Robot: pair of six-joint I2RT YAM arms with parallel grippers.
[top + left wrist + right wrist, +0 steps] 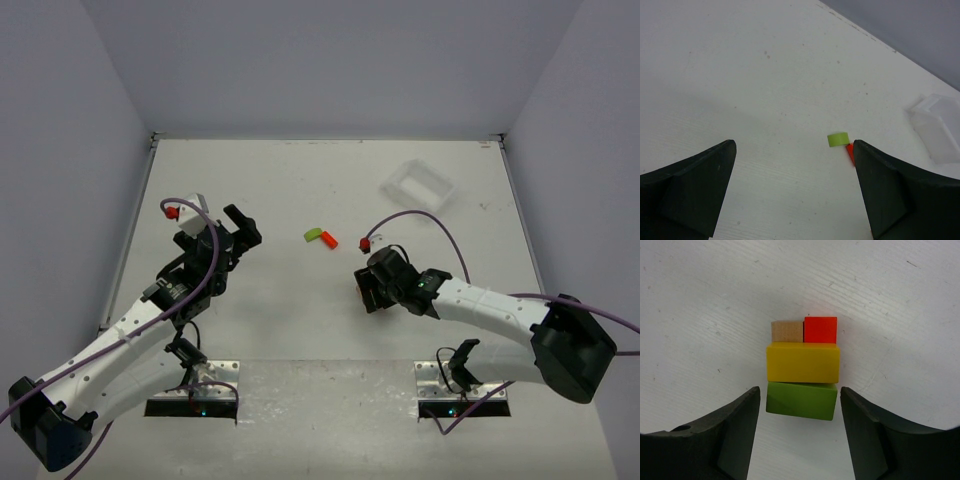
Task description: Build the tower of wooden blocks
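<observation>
Right claw point(800, 396), jaws apart, straddles the tower point(802, 362); left claw point(794, 147) gapes wide, tray point(938, 125) cut off beyond it.

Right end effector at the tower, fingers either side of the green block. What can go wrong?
1. Fingers of the right end effector flank the green block with slim gaps; sideways drift on retreat may topple the tower.
2. That block sits slightly skewed against the yellow one; a nudge may shift it.
3. The loose green piece abuts the orange piece; grabbing one may push the other.
</observation>
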